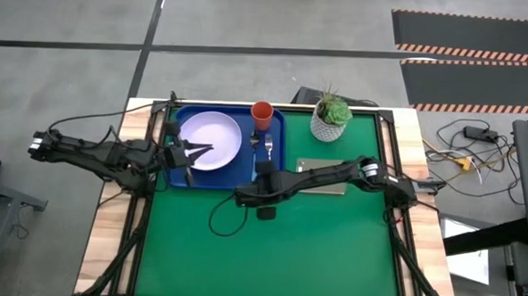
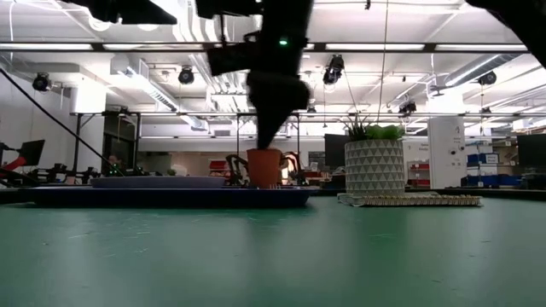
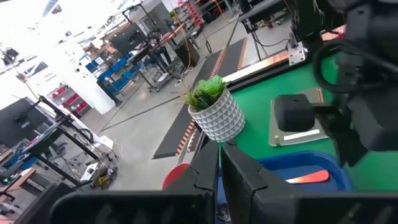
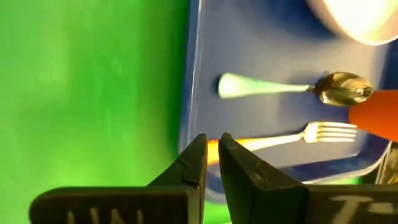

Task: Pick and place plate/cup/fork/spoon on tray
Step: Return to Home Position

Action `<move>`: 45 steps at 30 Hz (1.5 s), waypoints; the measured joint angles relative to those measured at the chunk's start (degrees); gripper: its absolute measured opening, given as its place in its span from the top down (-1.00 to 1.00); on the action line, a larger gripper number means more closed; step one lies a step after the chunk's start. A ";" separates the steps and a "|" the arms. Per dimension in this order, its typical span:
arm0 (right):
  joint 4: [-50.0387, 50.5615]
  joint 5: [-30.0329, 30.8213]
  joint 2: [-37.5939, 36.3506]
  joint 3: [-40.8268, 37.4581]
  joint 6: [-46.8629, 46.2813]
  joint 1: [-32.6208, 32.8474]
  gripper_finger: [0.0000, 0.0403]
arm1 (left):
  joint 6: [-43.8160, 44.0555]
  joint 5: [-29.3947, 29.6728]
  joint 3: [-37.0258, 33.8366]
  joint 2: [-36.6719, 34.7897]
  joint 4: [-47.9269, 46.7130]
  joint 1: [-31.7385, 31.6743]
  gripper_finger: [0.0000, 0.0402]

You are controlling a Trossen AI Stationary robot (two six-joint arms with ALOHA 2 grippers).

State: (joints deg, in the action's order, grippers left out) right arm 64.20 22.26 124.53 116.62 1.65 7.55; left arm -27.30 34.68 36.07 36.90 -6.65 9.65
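Four task items already lie inside the blue tray point(image 1: 175, 178): the plate point(image 1: 213, 139) at its left half, the orange-red cup point(image 1: 262, 113) at the far right corner, and the spoon point(image 4: 283, 88) and fork point(image 4: 298, 137) side by side along the right edge. The right gripper point(image 4: 212, 155) hangs just above the orange end of the fork's handle at the tray's near rim, its fingers drawn nearly together with only a slim gap; they do not hold the handle, and the fork lies flat on the tray below. A low retreat could catch the raised rim and shift the tray. The left gripper point(image 3: 219, 167) sits clenched and empty over the plate's left side, where a careless sweep could nudge the plate. From table height the plate's edge shows above the rim. Beyond the tray stand a white plant pot point(image 1: 330, 124) and a grey-green pad point(image 1: 321, 167), largely covered by the right arm.
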 joint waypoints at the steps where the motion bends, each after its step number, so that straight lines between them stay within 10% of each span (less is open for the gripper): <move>1: 0.08 -0.55 -1.14 -1.59 1.65 -0.20 0.85 | 0.27 0.02 0.00 0.18 0.06 -0.02 1.00; 8: -16.85 -13.54 -16.59 -24.62 7.24 -3.84 0.87 | 2.99 0.00 0.00 -0.29 0.11 -0.02 1.00; 23: -57.98 -12.72 -62.57 -74.83 9.95 -7.10 0.87 | 4.15 -8.70 -1.58 0.13 0.40 -0.04 1.00; 45: -60.88 -11.71 -110.88 -98.83 10.00 -7.10 0.87 | 9.21 -18.19 -19.36 -36.13 0.47 -0.01 1.00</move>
State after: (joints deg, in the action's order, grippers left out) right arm 3.32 10.55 13.64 17.79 11.65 0.45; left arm -18.09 16.49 16.71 0.78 -6.18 9.63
